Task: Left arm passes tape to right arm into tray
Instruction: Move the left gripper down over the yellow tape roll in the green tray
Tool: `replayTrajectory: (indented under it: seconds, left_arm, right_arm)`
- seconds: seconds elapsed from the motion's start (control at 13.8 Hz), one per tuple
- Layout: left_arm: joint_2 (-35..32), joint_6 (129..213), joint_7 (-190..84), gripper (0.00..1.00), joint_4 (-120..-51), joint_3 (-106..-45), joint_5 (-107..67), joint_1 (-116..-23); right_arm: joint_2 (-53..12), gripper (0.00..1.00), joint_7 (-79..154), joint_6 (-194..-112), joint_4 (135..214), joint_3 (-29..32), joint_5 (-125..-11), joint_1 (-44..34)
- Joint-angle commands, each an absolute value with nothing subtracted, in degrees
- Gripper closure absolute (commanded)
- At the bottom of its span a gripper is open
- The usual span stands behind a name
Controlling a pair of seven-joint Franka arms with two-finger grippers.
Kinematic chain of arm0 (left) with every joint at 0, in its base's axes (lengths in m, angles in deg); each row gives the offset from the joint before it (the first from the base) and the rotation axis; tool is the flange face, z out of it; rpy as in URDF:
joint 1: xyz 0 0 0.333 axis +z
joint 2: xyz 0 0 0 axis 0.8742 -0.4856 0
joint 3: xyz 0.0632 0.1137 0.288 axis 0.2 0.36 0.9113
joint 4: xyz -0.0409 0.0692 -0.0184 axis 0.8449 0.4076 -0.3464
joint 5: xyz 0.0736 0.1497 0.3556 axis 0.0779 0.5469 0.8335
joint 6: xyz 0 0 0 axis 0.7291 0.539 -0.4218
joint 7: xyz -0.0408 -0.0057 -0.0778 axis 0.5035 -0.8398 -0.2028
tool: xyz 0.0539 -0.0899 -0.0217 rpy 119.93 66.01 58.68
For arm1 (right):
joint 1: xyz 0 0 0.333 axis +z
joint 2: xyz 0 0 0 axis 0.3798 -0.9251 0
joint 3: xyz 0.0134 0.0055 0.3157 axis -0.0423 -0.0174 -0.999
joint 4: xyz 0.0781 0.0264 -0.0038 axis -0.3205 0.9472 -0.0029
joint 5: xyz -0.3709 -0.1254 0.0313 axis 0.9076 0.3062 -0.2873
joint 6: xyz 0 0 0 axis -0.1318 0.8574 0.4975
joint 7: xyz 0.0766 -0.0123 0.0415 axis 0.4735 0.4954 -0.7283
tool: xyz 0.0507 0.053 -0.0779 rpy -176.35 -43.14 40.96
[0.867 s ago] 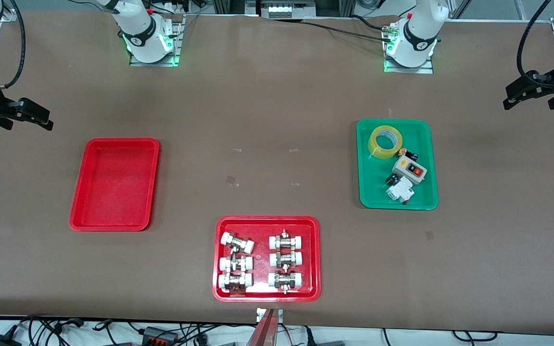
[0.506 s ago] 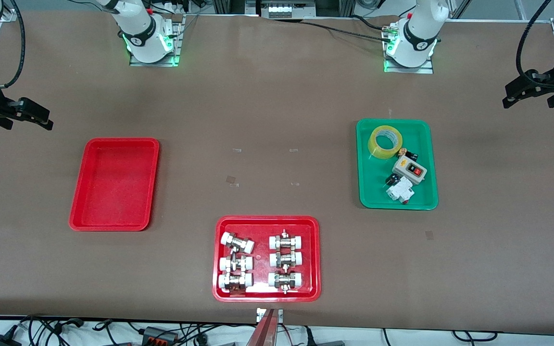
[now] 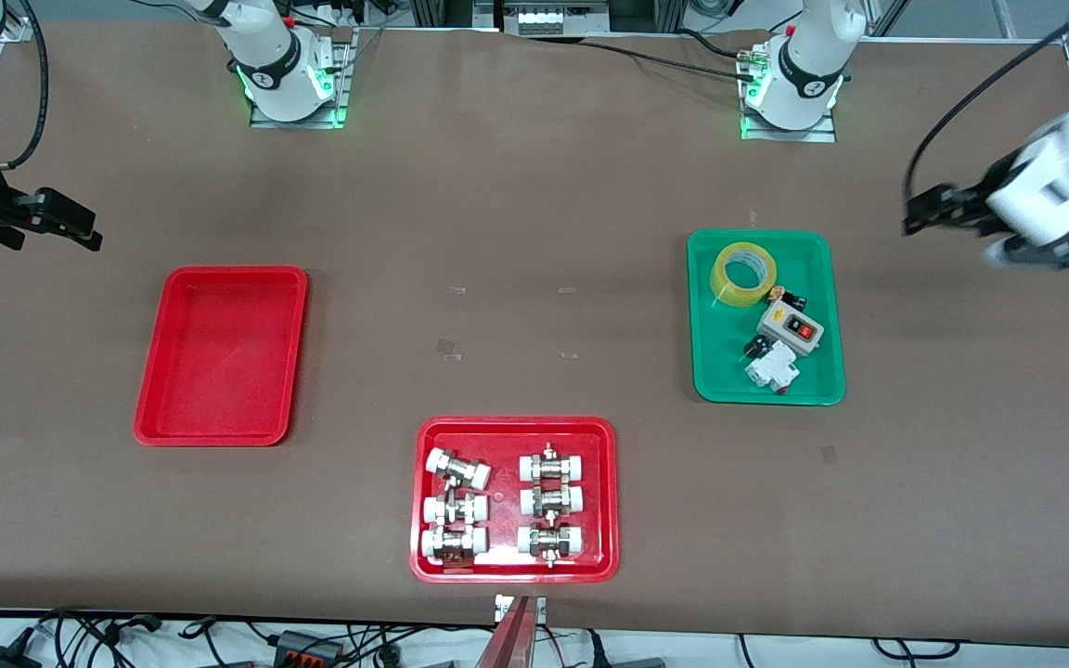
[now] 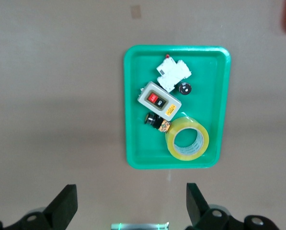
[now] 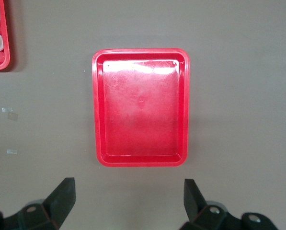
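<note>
While the tape (image 3: 744, 274) lies flat in the green tray (image 3: 822, 320), mid-right of the front view, the left gripper (image 3: 924, 211), wide open and empty, hangs at the right edge; the right gripper (image 3: 70, 232), open and empty, waits by the red tray (image 3: 219, 431).

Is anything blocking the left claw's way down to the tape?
Nothing visible does. The left claw hangs open beside the green tray; the tape lies flat inside, its top uncovered, a small black part touching its side.
</note>
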State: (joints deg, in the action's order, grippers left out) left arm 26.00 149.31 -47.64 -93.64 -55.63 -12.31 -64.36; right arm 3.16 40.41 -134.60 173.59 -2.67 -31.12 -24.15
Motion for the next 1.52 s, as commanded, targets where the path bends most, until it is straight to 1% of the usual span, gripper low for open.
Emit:
replayTrajectory:
  seconds: [0.0, 0.14, 0.22, 0.29, 0.51, 0.65, 0.94, 1.01, 1.16, 1.3, 1.45]
  left_arm:
    - [27.3, 157.2, -48.8, 0.00, -103.8, -57.9, -13.8, -64.5]
    - [26.8, 167.3, -50.0, 0.00, -112.2, -58.7, -15.2, -64.5]
    - [25.4, 172.0, -50.9, 0.00, -115.3, -59.6, -15.2, -64.6]
    - [23.5, 174.7, -52.4, 0.00, -116.7, -60.6, -15.3, -64.6]
    - [16.5, 178.4, -56.4, 0.00, -117.0, -64.1, -15.3, -64.5]
    - [14.4, 180.0, -56.7, 0.00, -118.5, -65.2, -15.3, -64.5]
    - [10.4, 182.4, -56.7, 0.00, -119.7, -65.2, -15.2, -64.5]
    - [9.9, 182.7, -56.7, 0.04, -120.1, -65.2, -15.2, -64.5]
    - [9.6, 182.6, -56.8, 0.21, -121.0, -65.3, -15.2, -64.5]
    - [9.6, 182.0, -56.7, 0.48, -120.9, -65.3, -15.2, -64.1]
    - [9.6, 181.2, -56.7, 0.69, -120.8, -65.3, -15.2, -64.0]
  right_arm:
    - [4.3, 0.00, 39.8, -135.1, 174.4, -2.7, -30.9, -24.2]
    - [3.9, 0.00, 39.8, -135.4, 174.2, -2.7, -30.9, -24.2]
    - [3.8, 0.00, 39.8, -135.4, 174.1, -2.7, -30.9, -24.2]
    - [3.7, 0.00, 39.8, -135.3, 174.0, -2.7, -30.9, -24.3]
    - [3.7, 0.00, 39.8, -135.3, 174.0, -2.7, -30.9, -24.3]
    - [3.7, 0.00, 39.8, -135.3, 174.0, -2.7, -31.0, -24.3]
    - [3.7, 0.00, 39.8, -135.1, 174.0, -2.7, -30.9, -24.3]
    - [3.7, 0.00, 39.8, -135.1, 173.9, -2.7, -30.9, -24.3]
    - [3.7, 0.00, 39.8, -135.2, 173.9, -2.7, -30.9, -24.3]
    - [3.7, 0.00, 39.8, -135.3, 173.9, -2.7, -30.9, -24.4]
    - [3.7, 0.00, 39.8, -135.3, 173.9, -2.7, -30.9, -24.4]
